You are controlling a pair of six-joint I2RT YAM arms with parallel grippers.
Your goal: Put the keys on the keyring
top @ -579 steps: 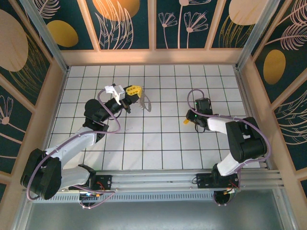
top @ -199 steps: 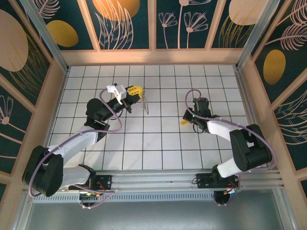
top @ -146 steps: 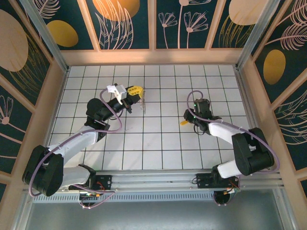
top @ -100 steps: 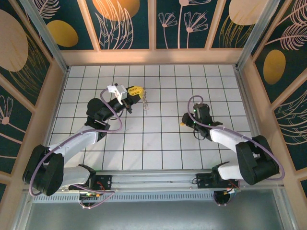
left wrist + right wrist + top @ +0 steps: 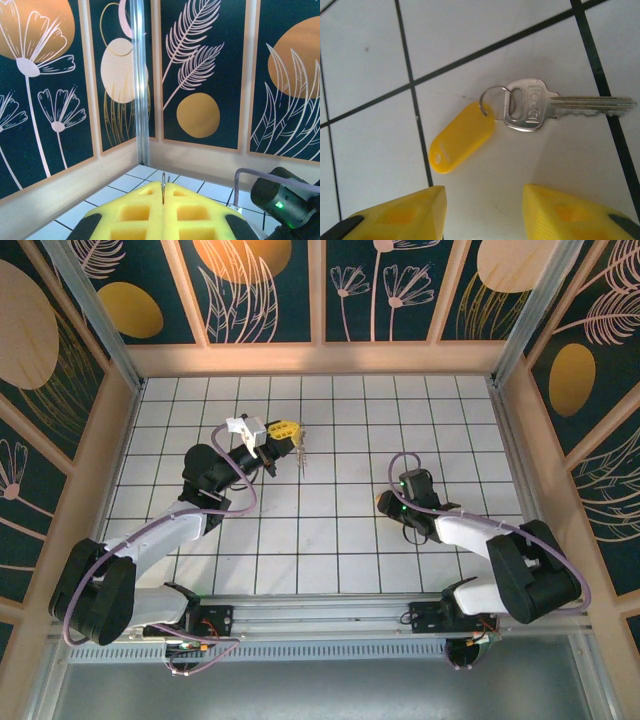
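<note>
Since a second ago the right fingers (image 5: 550, 210) have parted and drawn back toward the near edge. Now the left fingers (image 5: 283, 429) are pinched tight on the keyring (image 5: 163, 186), whose thin wire stands upright. I note the right fingers are moderately apart and hold nothing. The silver key (image 5: 530, 107) with its yellow tag (image 5: 461, 137) lies flat on the counter (image 5: 365, 150) just beyond the tips, untouched.

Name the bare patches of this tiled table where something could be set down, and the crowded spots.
Free: the back tile rows under the rear wall, and the middle tiles between both arms. Crowded: around the left gripper pinching the keyring, and the right gripper, open by the key and its yellow tag.
</note>
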